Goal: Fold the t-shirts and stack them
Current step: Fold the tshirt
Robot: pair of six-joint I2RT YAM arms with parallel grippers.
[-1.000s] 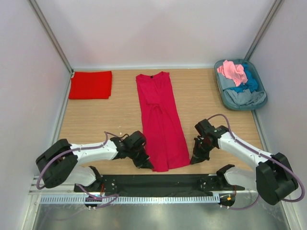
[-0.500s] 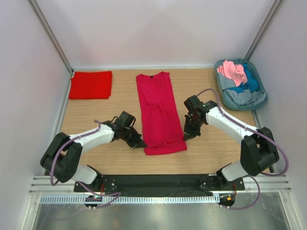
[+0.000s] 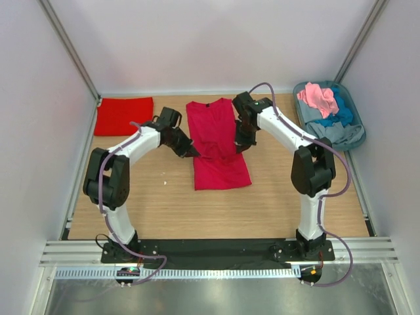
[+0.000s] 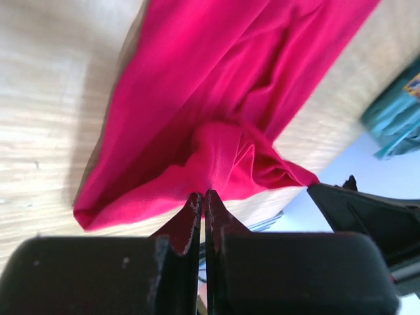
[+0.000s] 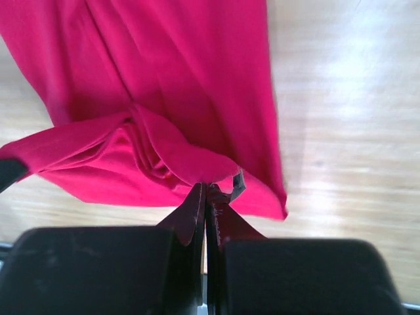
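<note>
The wooden tabletop (image 3: 151, 203) carries the crimson shirt (image 3: 220, 170) in the middle of the frame. Its long axis runs from top to bottom, with the collar at the top. The left arm (image 3: 134, 141) and the right arm (image 3: 282, 128) reach in from either side. A tub (image 3: 299, 115) with loose shirts (image 3: 325, 105) is at the upper right, and a folded scarlet shirt (image 3: 123, 116) at the upper left. The left jaws are closed on the left hem corner and the right jaws on the right one, both above the shirt's middle. The collar lies toward the top from both, about equally near, so I judge the fold should go along the long axis.
</note>
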